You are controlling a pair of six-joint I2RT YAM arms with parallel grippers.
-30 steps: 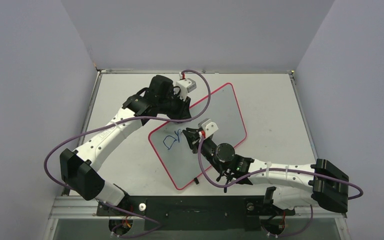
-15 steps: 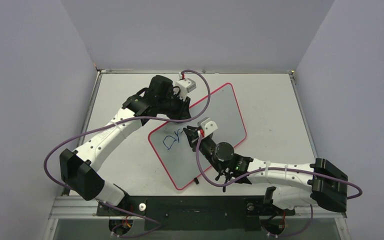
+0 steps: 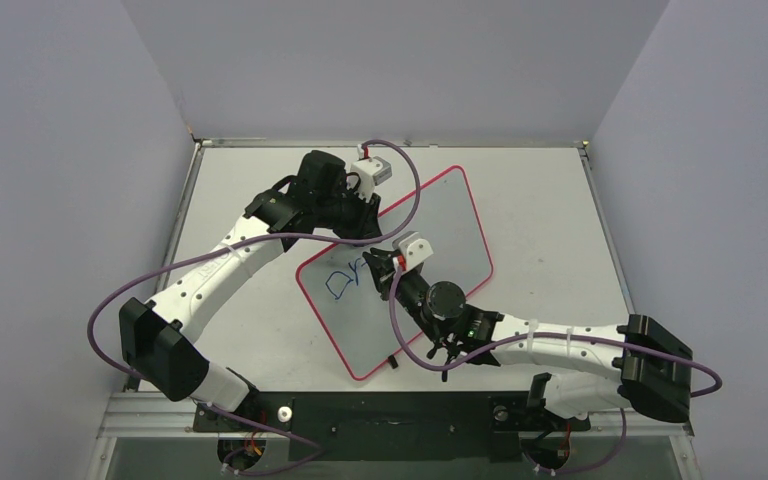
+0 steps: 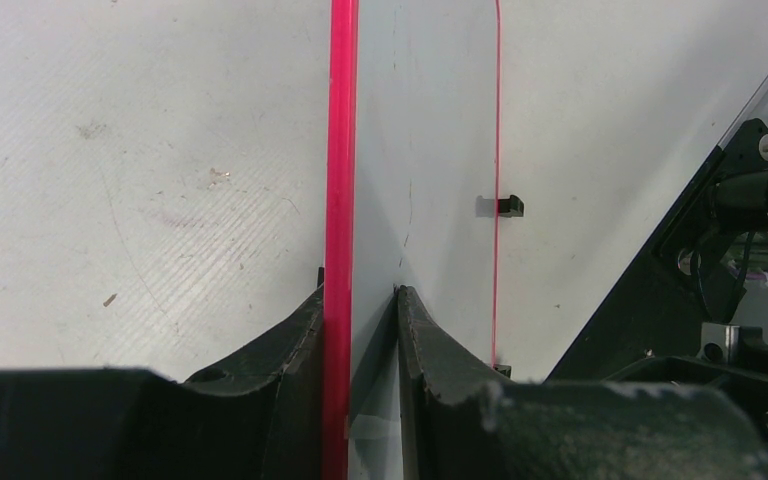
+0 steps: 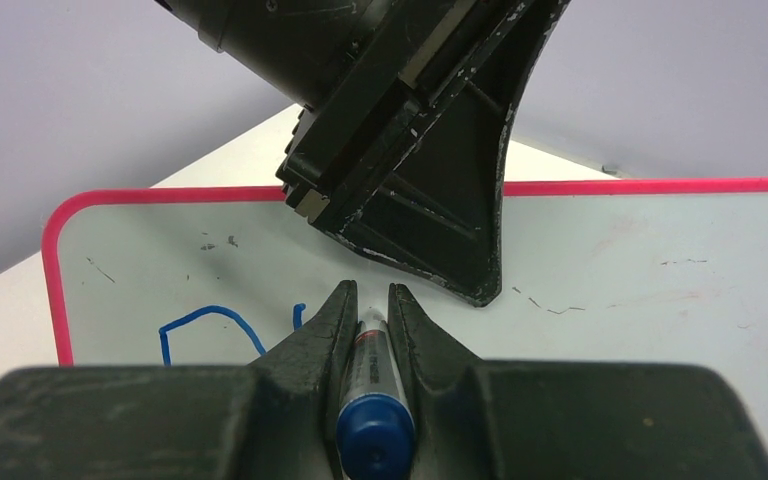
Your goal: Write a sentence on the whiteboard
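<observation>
Since a second ago the right arm has crept up and to the left over the whiteboard (image 3: pixel 442 215), carrying its fingers (image 3: pixel 377 268) closer to the end of the blue sentence (image 3: pixel 344 281); board and left arm have not shifted. So far the writing is a large looping "D" with a second letter and the start of another stroke after it, sitting near the board's left short edge. The whiteboard lies slantwise in the middle of the desk (image 3: pixel 545 200), its thin red-pink rim all round. The right fingers are clamped on a blue-capped marker (image 5: pixel 369 368) pointing down at the board, while the left fingers (image 3: pixel 367 230) pinch the board's far long edge, one on each side of the rim. From the right wrist we lose the second letter behind a finger, and the marker's tip is hidden between the fingertips, so we cannot tell whether it touches the surface. Whether the gripped edge is lifted off the desk is also unclear. White board face runs on from the scrawl toward the far right corner; a small black clip (image 4: pixel 509 206) sits on the opposite long edge. Grey walls close the desk in on three sides — the board's corners stand apart from all of them.
</observation>
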